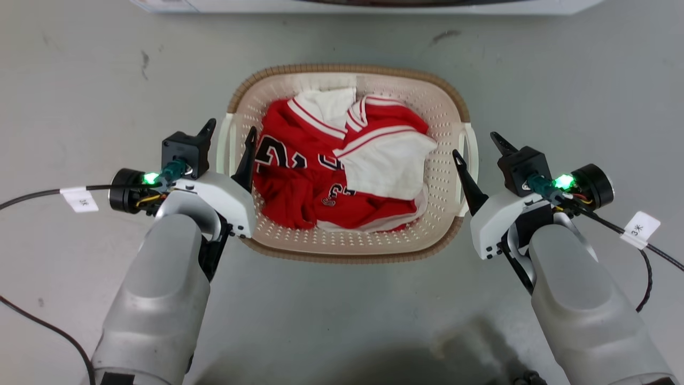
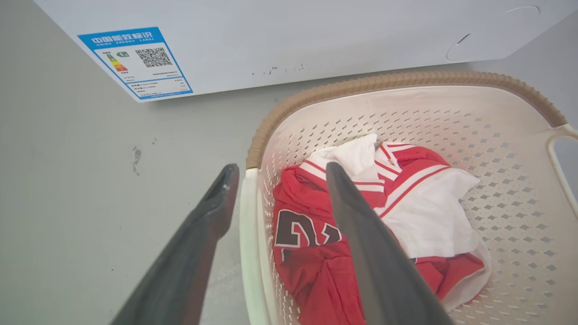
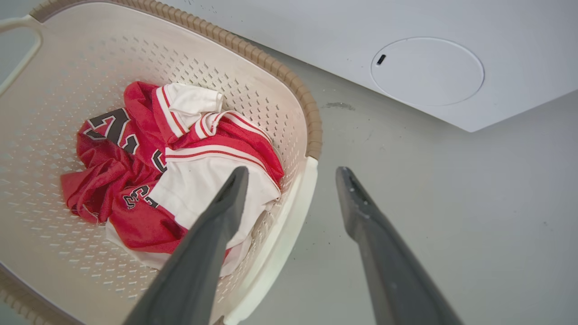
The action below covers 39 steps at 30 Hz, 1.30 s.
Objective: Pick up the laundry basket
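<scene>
Likely light, stiff plastic laundry basket, soft jerseys inside. Left gripper and right gripper both spread open astride the white side handles; grip there

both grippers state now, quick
Left gripper: open astride one white handle of the cream-white perforated plastic laundry basket.
Right gripper: open astride the other handle.

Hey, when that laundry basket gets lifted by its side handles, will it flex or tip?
Probably stays stiff: the laundry basket is moulded perforated plastic with a thick rim. Likely light: only a crumpled red-and-white jersey inside.
</scene>
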{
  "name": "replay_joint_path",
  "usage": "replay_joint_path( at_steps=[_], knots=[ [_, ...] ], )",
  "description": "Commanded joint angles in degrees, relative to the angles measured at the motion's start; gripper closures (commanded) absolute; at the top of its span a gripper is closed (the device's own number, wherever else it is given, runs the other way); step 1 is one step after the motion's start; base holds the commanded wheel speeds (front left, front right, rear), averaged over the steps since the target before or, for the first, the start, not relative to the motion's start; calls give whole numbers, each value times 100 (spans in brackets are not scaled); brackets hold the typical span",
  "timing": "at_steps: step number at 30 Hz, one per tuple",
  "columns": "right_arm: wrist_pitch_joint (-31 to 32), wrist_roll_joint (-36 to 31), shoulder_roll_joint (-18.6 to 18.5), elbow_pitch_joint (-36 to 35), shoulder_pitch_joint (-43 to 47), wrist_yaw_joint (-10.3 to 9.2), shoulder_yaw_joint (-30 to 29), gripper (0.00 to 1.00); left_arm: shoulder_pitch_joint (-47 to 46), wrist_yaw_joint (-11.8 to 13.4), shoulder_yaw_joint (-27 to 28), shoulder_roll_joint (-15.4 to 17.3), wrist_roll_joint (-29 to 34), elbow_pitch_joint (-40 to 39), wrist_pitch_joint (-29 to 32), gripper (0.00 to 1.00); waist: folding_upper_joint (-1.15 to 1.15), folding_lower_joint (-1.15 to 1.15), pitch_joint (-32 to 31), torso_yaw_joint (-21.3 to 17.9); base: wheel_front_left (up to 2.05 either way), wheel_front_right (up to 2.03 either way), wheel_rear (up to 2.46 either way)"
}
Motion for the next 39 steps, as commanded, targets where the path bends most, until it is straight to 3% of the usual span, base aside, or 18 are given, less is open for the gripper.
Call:
replay_joint_path(
  at_steps=[1, 12, 23, 24, 25, 26, 39],
  knots=[
    [-14, 102, 1, 118, -177, -5, 36, 0, -165, -2, -67, 43, -70, 86, -16, 0, 0, -1, 228, -40, 0, 0, 0],
    [-14, 425, 1, 973, -626, -5, 387, 0, -573, -3, -393, 105, -149, 868, -15, 0, 0, -1, 735, -18, 0, 0, 0],
    [-14, 580, 1, 1389, -856, -5, 440, 0, -881, -3, -867, 35, -280, 1484, -16, 0, 0, -1, 898, 18, 0, 0, 0],
    [-14, 603, 1, 1484, -891, -5, 454, 100, -973, -4, -1058, -37, -382, 1789, -15, 60, 0, -1, 892, 15, 0, 0, 0],
    [-14, 611, -8, 1498, -890, -6, 459, 100, -1019, -4, -1101, -42, -413, 1817, -15, 93, 0, -1, 879, 15, 0, 0, 0],
    [-13, 603, -10, 1514, -891, 12, 473, 100, -1045, -4, -1137, -40, -436, 1832, -16, 100, 0, -1, 864, 16, 0, 0, 0],
    [-19, 488, -6, 1892, -714, -2, 387, 100, -739, -31, -1745, -170, -956, 2171, -14, 100, 0, -1, 110, 150, 0, 0, 0]
  ],
)
